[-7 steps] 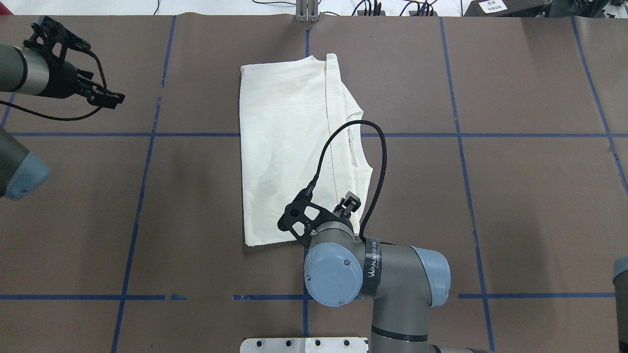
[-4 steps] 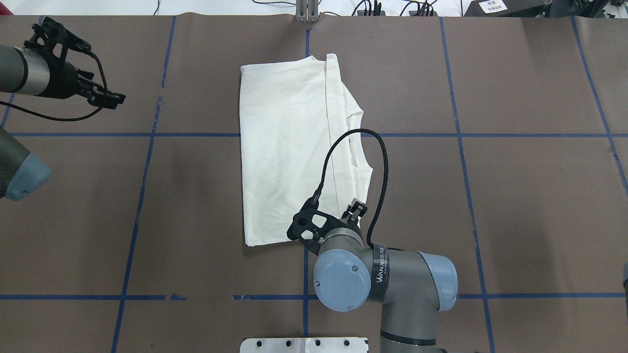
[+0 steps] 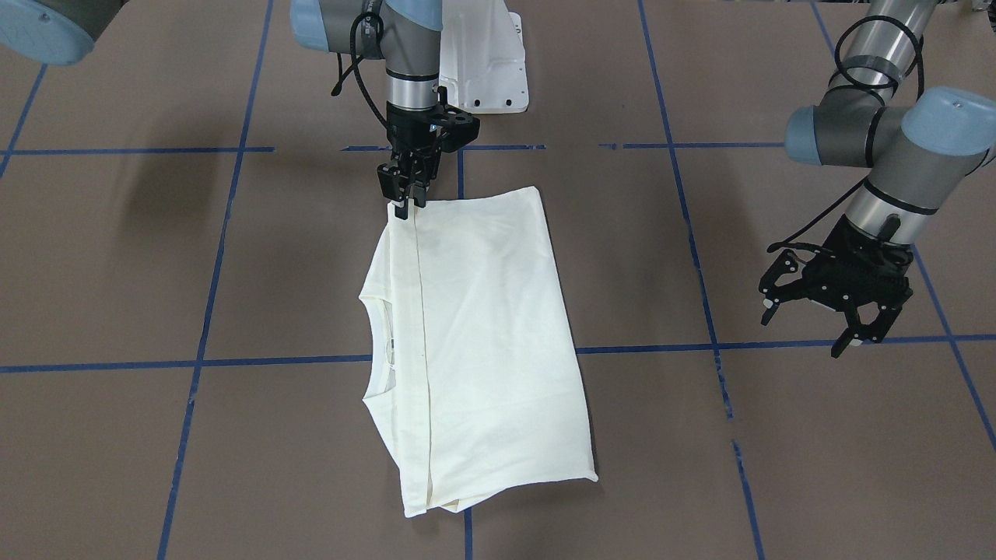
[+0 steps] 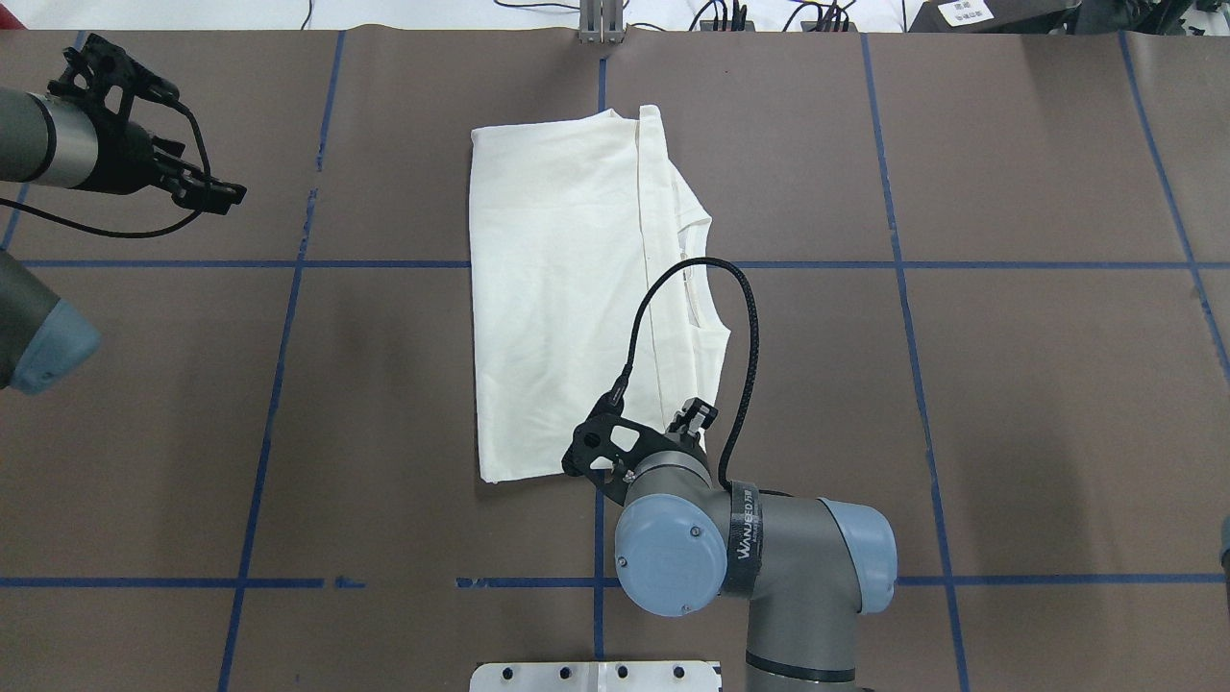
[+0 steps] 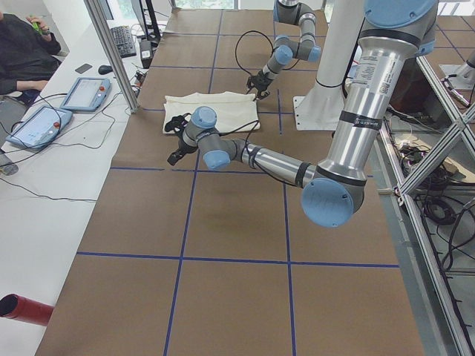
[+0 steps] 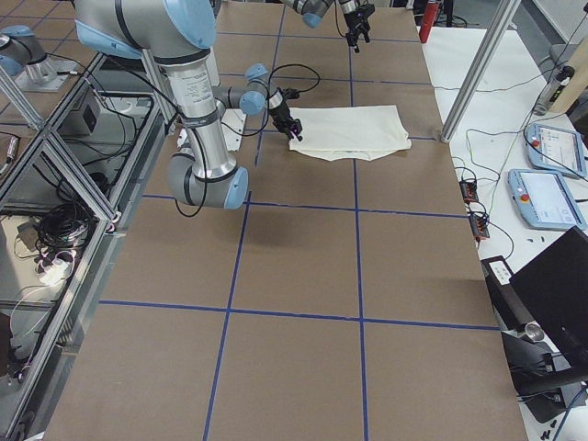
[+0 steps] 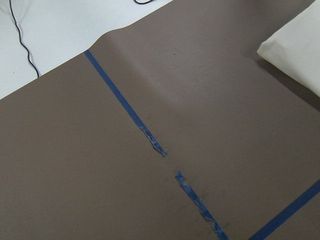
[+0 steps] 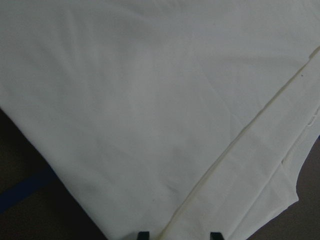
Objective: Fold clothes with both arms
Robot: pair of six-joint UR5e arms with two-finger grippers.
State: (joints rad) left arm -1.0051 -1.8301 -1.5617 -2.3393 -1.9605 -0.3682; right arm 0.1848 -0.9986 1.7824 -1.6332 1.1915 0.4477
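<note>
Cream cotton lies flat at the middle of the brown tabletop (image 4: pixel 1009 384). The T-shirt (image 4: pixel 567 288) is already reduced to one long rectangle with its plain side up, and no print, lettering or loose sleeve shows. An upper layer covers most of it, and that layer's stitched edge (image 4: pixel 642 250) runs the length of the bundle, just inside the neckline (image 4: pixel 700 279) that peeks out along the robot's right side. The first folds therefore look finished and fairly neat, with only slight wrinkles. What seems left is a crosswise fold, one short end onto the other, to make a compact packet. The right arm (image 3: pixel 405 194) is poised at the corner nearest the robot on the right side. Its wrist view shows the jaws apart, straddling the stitched edge with cloth below them and nothing pinched between them. Whether the tips touch the fabric cannot be told. The left arm (image 3: pixel 848 311) hangs well apart from the shirt, over bare tabletop on the robot's left. Its jaws are spread and hold nothing, and its wrist view catches only one far corner of the cloth (image 7: pixel 295 50). A two-arm fold would probably need this arm to come to the other near corner (image 4: pixel 488 471), so the next fold appears to be in preparation rather than under way.
</note>
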